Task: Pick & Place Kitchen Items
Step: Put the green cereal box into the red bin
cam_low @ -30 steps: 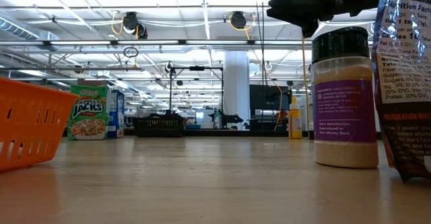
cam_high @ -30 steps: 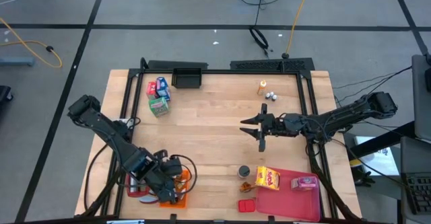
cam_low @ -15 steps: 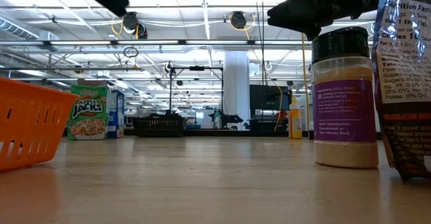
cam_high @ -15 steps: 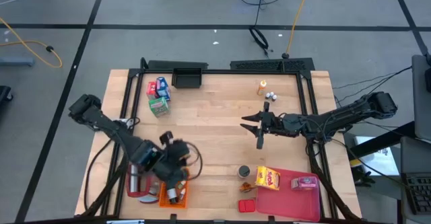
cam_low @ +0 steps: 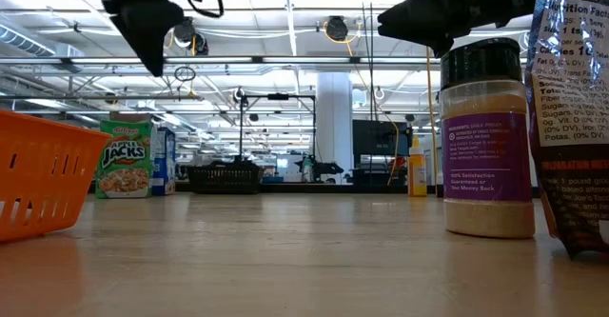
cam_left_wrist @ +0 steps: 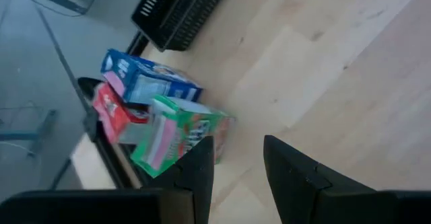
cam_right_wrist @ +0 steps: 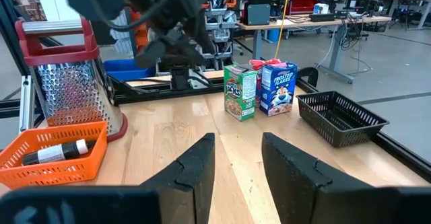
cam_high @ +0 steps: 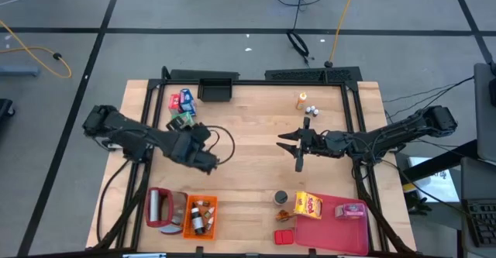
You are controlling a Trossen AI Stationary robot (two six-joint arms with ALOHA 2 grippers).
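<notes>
Three cereal boxes [cam_high: 182, 109] clustered, three white-capped bottles [cam_high: 310, 110], left claw [cam_high: 208, 159] spread, right claw [cam_high: 288, 146] spread

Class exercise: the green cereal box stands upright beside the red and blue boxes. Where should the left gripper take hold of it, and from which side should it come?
Probably grip the green cereal box across its narrow thickness near the top, coming from above on the open-table side. It stands upright, and the red box and blue box crowd its far side. The left gripper, fingers open, faces it.

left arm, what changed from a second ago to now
The left gripper rose from the orange rectangular crate and swung toward the green cereal box, empty and open. The right gripper stayed mid-table, open; the boxes did not move.
</notes>
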